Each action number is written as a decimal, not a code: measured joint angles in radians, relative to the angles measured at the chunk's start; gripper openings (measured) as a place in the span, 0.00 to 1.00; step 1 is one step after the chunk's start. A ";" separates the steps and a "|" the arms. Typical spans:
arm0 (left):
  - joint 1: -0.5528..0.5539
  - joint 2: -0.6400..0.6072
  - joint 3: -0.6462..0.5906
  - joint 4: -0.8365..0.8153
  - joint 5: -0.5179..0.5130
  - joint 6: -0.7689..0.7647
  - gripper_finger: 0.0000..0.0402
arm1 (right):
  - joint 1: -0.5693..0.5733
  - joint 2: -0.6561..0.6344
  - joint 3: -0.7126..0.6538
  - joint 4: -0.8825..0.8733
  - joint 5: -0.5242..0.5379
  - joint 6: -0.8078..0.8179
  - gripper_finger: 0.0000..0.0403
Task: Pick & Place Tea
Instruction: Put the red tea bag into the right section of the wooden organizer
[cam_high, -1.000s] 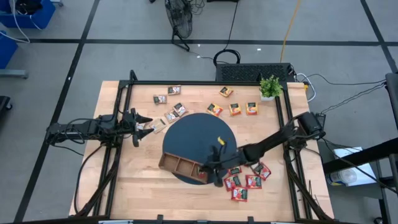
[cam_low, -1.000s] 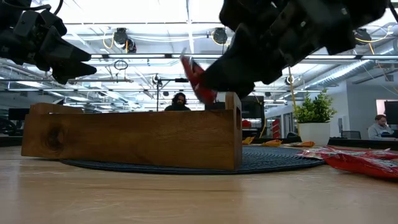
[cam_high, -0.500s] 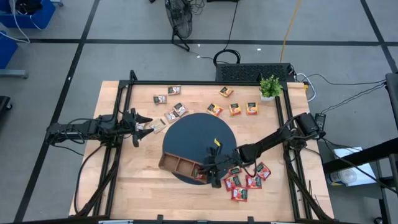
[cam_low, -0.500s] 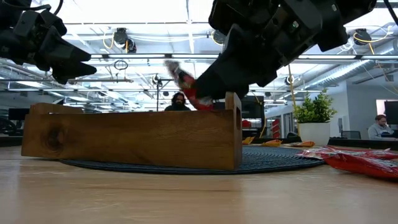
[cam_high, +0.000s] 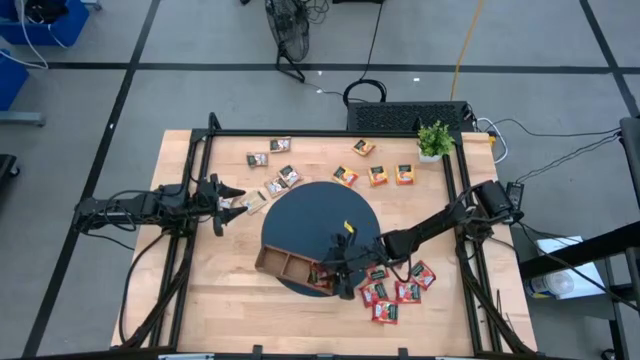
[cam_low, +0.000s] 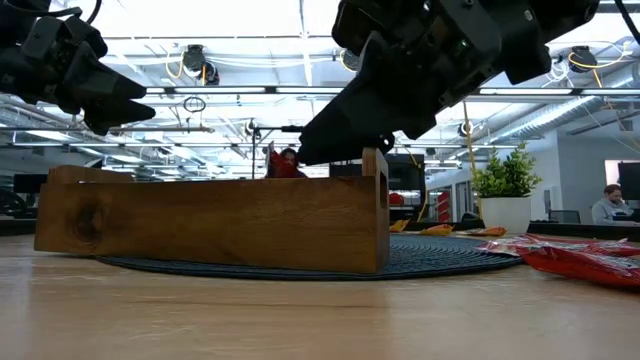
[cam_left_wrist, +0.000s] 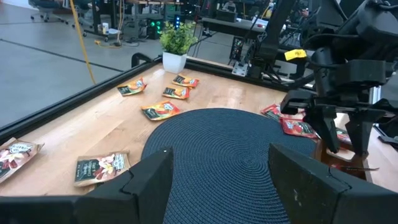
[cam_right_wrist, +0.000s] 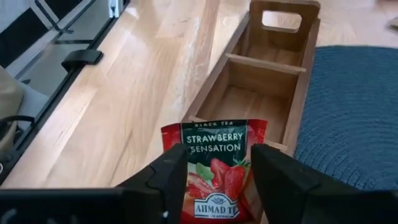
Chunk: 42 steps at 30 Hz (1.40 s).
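The wooden tray (cam_high: 293, 267) lies on the round dark mat (cam_high: 320, 225). My right gripper (cam_right_wrist: 217, 171) hangs open just over the tray's right-end compartment. A red tea sachet (cam_right_wrist: 214, 165) stands in that compartment beyond the fingertips. In the low view only its top (cam_low: 281, 164) shows over the tray wall, apart from the fingers (cam_low: 312, 150). My left gripper (cam_high: 226, 203) waits open above the table's left side, near the brown sachets (cam_high: 268, 160). Orange sachets (cam_high: 378, 175) lie at the far side and red ones (cam_high: 395, 292) to the right of the tray.
A small potted plant (cam_high: 434, 140) stands at the far right corner. Black frame rails (cam_high: 200, 190) run along the table's left and right sides. Bare wood shows at the near left. People sit in the room behind the table.
My right gripper has opened over the tray's right end, letting go of the red sachet. The sachet, held above the tray wall before, has tipped and dropped into the end compartment.
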<state>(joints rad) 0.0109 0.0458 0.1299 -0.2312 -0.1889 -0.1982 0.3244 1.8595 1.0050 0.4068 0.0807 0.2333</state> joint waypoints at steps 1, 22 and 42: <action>0.000 0.000 0.000 0.000 0.000 0.000 0.64 | 0.000 0.000 0.007 -0.012 0.000 0.014 0.42; 0.000 0.000 0.000 0.000 0.000 0.000 0.64 | 0.210 0.170 0.669 -0.822 0.385 0.210 0.43; 0.000 0.000 0.000 -0.002 -0.002 0.000 0.64 | 0.200 0.290 0.707 -0.920 0.418 0.497 0.39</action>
<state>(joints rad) 0.0109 0.0458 0.1299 -0.2330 -0.1909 -0.1982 0.5247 2.1494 1.7119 -0.5135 0.4991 0.7306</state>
